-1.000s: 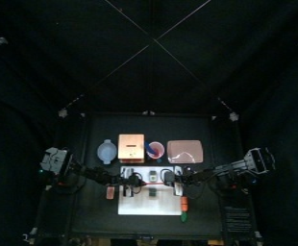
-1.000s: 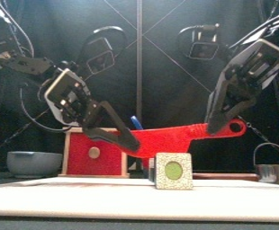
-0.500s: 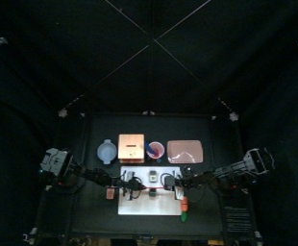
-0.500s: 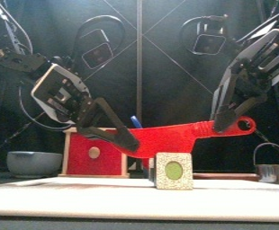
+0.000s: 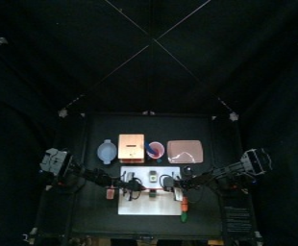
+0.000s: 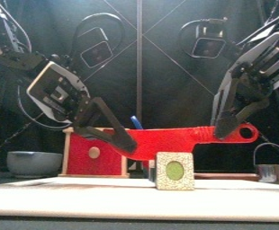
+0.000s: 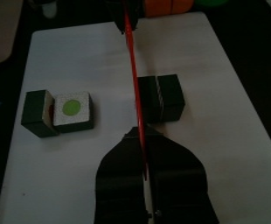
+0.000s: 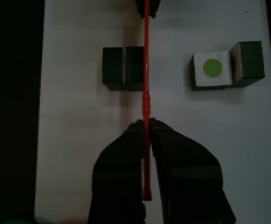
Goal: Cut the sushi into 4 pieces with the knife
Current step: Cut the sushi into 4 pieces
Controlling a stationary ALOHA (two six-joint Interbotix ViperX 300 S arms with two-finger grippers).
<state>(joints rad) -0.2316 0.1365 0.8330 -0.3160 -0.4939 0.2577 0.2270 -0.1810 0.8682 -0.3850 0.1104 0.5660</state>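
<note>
Over white cutting board on black table, left gripper and right gripper clamp red knife, black curtains around.

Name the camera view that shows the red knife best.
The front view. There the red knife shows broadside from end to end, held level and higher than the sushi piece. Both wrist views show it only edge-on, as a thin red line. In the top view it is just a thin red line between the grippers.

Low red knife over sushi piece
</note>
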